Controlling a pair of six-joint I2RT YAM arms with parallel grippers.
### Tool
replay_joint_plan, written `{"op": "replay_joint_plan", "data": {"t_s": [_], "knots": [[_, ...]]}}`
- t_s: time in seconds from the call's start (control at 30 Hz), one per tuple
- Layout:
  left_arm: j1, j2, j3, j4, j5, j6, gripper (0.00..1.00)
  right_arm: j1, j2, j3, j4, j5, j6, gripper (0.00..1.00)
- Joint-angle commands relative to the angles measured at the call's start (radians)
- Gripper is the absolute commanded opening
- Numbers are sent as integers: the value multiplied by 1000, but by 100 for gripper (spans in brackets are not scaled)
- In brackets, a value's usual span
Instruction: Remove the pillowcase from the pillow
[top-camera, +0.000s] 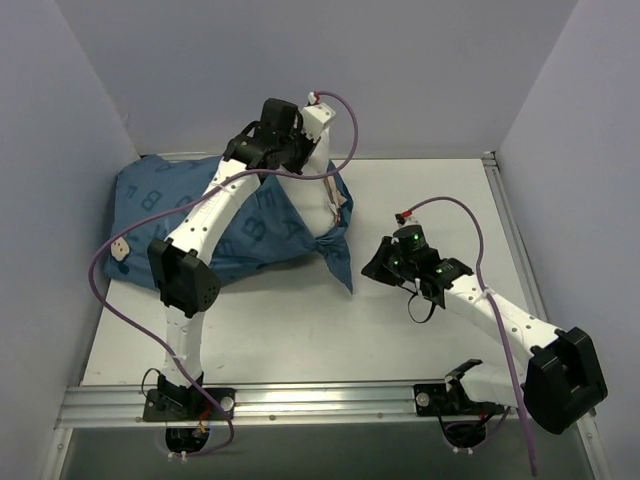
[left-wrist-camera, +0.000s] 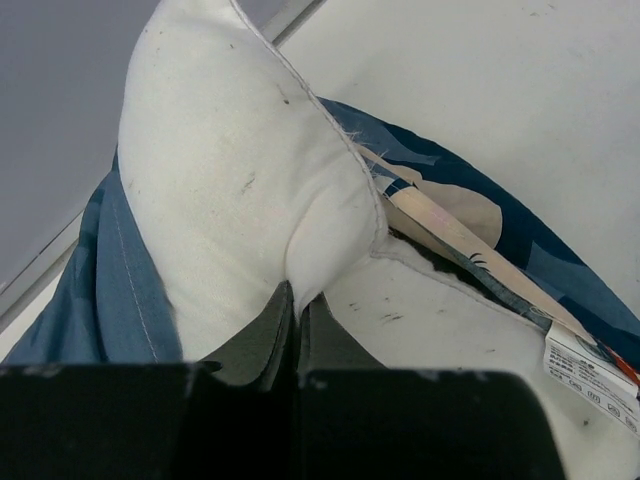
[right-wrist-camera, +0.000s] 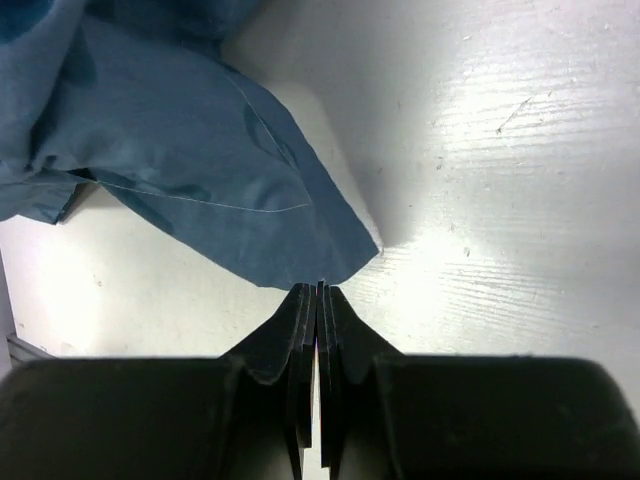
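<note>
Blue pillowcase (top-camera: 265, 235) around white pillow (left-wrist-camera: 220, 170), one bare corner outside its opening.

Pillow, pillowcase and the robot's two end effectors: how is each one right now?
pillow: white corner poking out of the pillowcase, the rest covered.
pillowcase: mostly on the pillow, one loose corner hanging in the air.
left end effector: shut on the pillow's bare corner.
right end effector: shut, right at the tip of the pillowcase's loose corner; can't tell if it caught the cloth.
</note>
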Motion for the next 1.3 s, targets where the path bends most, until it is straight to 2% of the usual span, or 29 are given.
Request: {"op": "replay_joint_plan", "data": {"t_s": [0.0,0.1,0.13,0.23,0.27,0.33,0.5,0.6,0.63,0.67,0.7,0.77,0.93,1.1,1.27], "knots": [[9,-45,95,68,29,-23,2,7,5,3,24,6,-19,0],[0,-77,79,62,59,-23,2,1,45,25,113,-39,-47,3],[-7,-83,72,62,59,-20,2,4,49,49,125,-50,-59,15],[-9,-92,64,61,62,-24,2,9,43,89,162,-63,-130,32],[-8,-89,69,62,62,-26,2,10,45,109,176,-73,-148,44],[-8,-86,90,56,65,-24,2,12,57,124,220,-109,-191,55],[-8,-86,115,50,68,-35,2,26,154,169,292,-140,-209,59],[-3,-97,125,48,70,-52,2,33,217,183,332,-156,-200,50],[-1,-98,134,48,65,-55,2,33,229,184,337,-160,-194,38],[3,-100,154,50,41,-57,2,33,241,183,340,-162,-185,29],[14,-98,165,51,28,-57,2,33,241,174,336,-157,-182,12],[29,-97,188,51,1,-51,2,29,214,151,334,-142,-176,0],[101,-95,225,56,-21,-49,2,15,137,28,322,-114,-170,0],[141,-100,228,56,-18,-57,2,7,141,-47,332,-134,-163,0],[166,-103,222,58,-21,-49,2,-68,138,-92,314,-156,-182,0]]}}
